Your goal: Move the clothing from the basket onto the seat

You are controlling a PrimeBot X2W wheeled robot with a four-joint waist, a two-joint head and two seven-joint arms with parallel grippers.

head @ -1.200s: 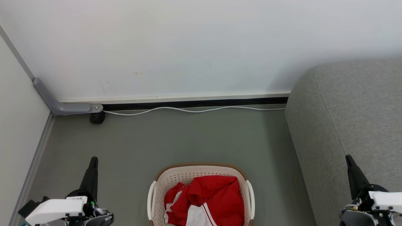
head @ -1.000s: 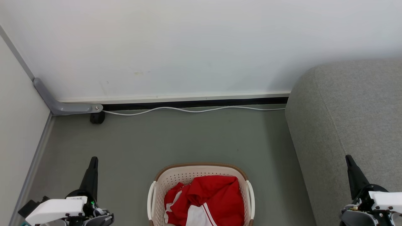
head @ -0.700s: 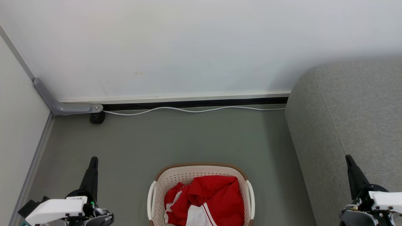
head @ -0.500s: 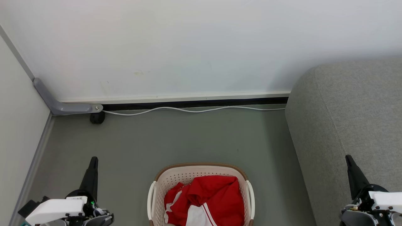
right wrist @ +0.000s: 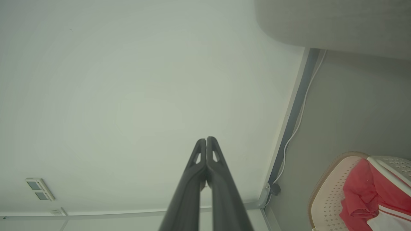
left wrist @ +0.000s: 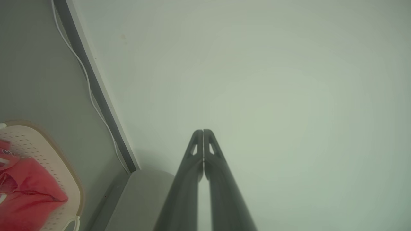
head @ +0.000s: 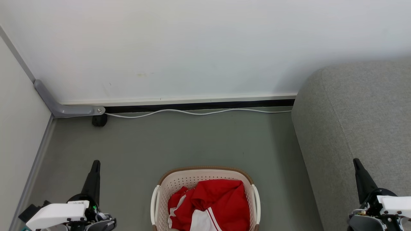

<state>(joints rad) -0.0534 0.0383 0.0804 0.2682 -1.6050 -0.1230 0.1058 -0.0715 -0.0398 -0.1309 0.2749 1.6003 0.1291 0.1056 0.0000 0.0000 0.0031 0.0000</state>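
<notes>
Both jaws stayed closed and empty; nothing had moved. Clothing (head: 218,199) lay in the basket (head: 205,168), none on the seat (head: 362,115).

White cable (head: 196,112) along skirting, grey bracket (head: 64,107), grey floor (head: 179,141)

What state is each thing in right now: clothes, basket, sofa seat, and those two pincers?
basket: upright on the floor, not yet emptied.
clothing: crumpled in a heap inside the basket.
seat: no clothing on the part in view.
left pincer: shut, holding nothing.
right pincer: shut, holding nothing.
</notes>
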